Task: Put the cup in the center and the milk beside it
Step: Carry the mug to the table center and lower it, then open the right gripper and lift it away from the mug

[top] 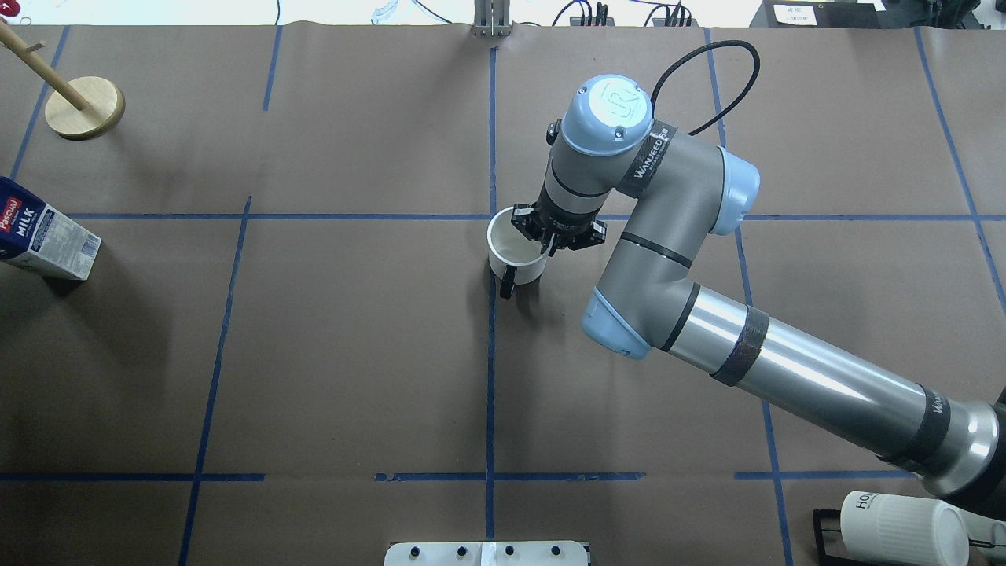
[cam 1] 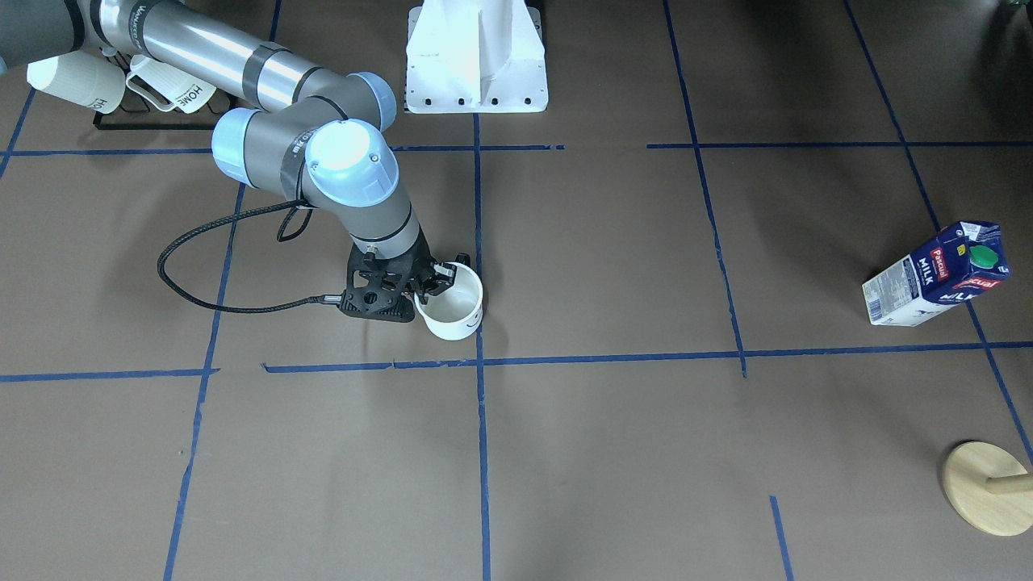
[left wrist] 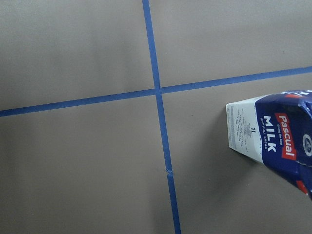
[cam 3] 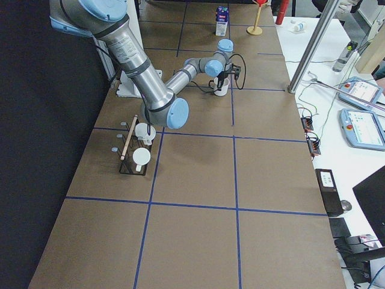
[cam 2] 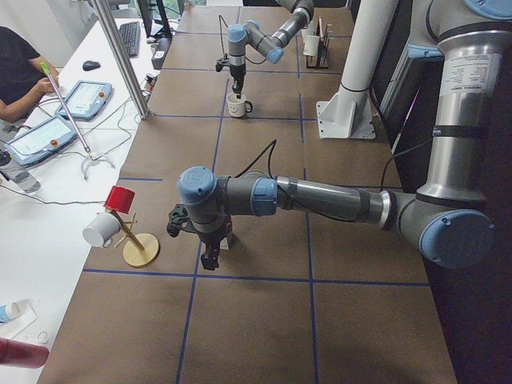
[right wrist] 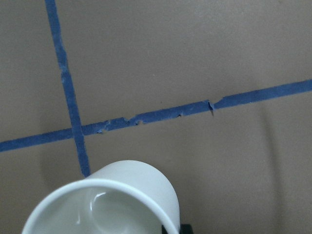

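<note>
Lowest in the front-facing frame, at lower right, sits the round wooden stand base [cam 1: 980, 484] on the brown bench [cam 1: 613, 452]. Farther up, left of middle, is the crossing of blue tape [cam 1: 479, 362] that reads as the center. The cup [cam 1: 453, 311] is just above and left of that crossing, its side against the vertical tape line. It is upright with its mouth up, so its long axis is vertical. Its black handle points toward the top of the frame, away from the crossing.

The right claw [cam 1: 436, 278] is closed on the cup's rim at the upper-left side, one finger inside the mouth and one outside. I cannot tell whether the cup's base rests on the bench.

The cup probably needs no more shifting.

At the right edge stands the milk carton [cam 1: 936, 274], upright with its green cap on top, well apart from the cup. The left claw [cam 2: 210, 258] is the nearer one to it, but whether that claw is wide or narrow cannot be told.

Farthest, at upper left, are the smooth white mugs [cam 1: 77, 81].
</note>
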### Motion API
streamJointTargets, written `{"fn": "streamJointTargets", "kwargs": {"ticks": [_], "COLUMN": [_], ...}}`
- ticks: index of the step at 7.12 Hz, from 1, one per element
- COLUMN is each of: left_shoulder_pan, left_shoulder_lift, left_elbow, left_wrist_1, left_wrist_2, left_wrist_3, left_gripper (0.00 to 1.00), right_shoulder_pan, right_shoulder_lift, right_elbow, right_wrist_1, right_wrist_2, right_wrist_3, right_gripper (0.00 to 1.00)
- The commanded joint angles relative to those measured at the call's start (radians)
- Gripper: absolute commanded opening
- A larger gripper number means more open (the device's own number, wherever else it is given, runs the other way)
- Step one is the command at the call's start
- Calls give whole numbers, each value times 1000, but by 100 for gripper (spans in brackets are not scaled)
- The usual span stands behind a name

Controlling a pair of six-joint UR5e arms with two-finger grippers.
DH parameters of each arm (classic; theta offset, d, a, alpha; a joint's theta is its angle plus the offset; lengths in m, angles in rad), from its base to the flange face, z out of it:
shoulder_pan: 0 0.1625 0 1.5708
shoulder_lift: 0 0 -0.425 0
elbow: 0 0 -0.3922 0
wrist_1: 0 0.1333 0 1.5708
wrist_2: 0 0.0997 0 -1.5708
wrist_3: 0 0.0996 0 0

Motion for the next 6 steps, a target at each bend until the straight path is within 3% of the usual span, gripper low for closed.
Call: {"fn": "streamJointTargets", "kwargs": {"ticks": [1,2,4,6], "left_shoulder_pan": [0,0,0,58], "left_shoulder_lift": [2,-4,-114,-162], "left_elbow": [-6,-19,-20,-9], "left_wrist_1": [-31,-28,-14,-26], "left_wrist_2": [-2,-4,-80,-79], "left_wrist_3": [-2,-8,-155,-291], "left_gripper": [100,100,100,100], "right_shoulder_pan": [16,72,239,304], "right_shoulder_lift": [-9,-61,-309,-444], "right_elbow": [51,153,400,449], "right_wrist_1": [0,-6,-4,4], "right_wrist_2": [-6,19,173,204], "right_wrist_3": [-1,-6,-59,-257], "right_gripper": [100,100,100,100]}}
